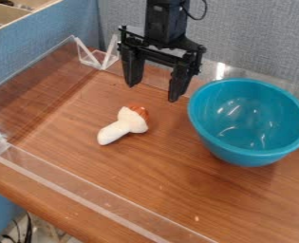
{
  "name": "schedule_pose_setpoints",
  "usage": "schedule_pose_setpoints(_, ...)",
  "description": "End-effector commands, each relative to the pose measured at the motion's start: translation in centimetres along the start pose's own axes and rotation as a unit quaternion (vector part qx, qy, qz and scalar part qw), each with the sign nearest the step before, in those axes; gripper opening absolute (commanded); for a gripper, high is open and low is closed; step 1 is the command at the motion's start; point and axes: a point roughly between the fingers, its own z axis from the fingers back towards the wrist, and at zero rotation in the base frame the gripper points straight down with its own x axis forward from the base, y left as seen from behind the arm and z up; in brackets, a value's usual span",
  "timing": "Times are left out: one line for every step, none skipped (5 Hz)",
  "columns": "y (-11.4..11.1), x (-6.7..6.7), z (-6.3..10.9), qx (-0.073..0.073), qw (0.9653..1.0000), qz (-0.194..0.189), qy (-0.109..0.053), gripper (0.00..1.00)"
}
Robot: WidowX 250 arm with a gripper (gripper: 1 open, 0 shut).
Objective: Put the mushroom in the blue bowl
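Cream-white mushroom (123, 124) lying on wood, just below the gaping, empty claw (157, 85), apart.

We see a black gripper (159, 78) made of matte, boxy parts, with a flat crossbar carrying two long, straight fingers (179, 79). Above the crossbar rises a narrower dark wrist block, glossy in places, cut off by the frame's top edge.

the mushroom (123, 124) lies on its side on the table (76, 104), left of the blue bowl (250, 121) and apart from it; the gripper (156, 84) hangs behind the mushroom, above the table, left of the bowl's rim
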Motion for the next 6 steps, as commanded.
schedule_pose_setpoints(1.5, -0.6, -1.0, 0.012, 0.9945, -0.103, 0.011, 1.0)
schedule_pose_setpoints(3.3, -1.0, -3.5, 0.021, 0.9816, -0.188, 0.028, 1.0)
schedule_pose_setpoints(5.1, -0.7, -6.0, 0.021, 0.9785, -0.202, 0.035, 1.0)
schedule_pose_setpoints(6.6, -0.3, -7.9, 0.02, 0.9787, -0.199, 0.044, 1.0)
schedule_pose_setpoints(6.6, -0.3, -8.6, 0.02, 0.9745, -0.218, 0.05, 1.0)
schedule_pose_setpoints(6.6, -0.5, -8.8, 0.02, 0.9705, -0.234, 0.052, 0.0)
